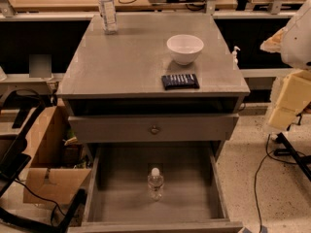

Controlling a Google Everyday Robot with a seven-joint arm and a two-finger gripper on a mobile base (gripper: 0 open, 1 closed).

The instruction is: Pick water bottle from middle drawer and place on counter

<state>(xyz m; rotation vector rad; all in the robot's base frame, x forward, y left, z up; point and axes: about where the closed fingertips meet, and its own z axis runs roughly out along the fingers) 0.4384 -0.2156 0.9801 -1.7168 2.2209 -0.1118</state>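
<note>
The water bottle (155,183) stands upright on the bare floor of the open middle drawer (121,195), near its centre, white cap up. The counter (131,57) is the grey cabinet top above it. Part of my arm (294,67), white and cream coloured, shows at the right edge beside the cabinet, level with the counter. My right gripper is in view there and nothing touches the bottle.
On the counter are a white bowl (184,48), a dark flat packet (180,81) near the front edge, and another clear bottle with a white label (107,9) at the back left. A closed drawer front with a knob (154,128) overhangs the open drawer. A cardboard box (46,154) is at the left and cables (262,178) at the right.
</note>
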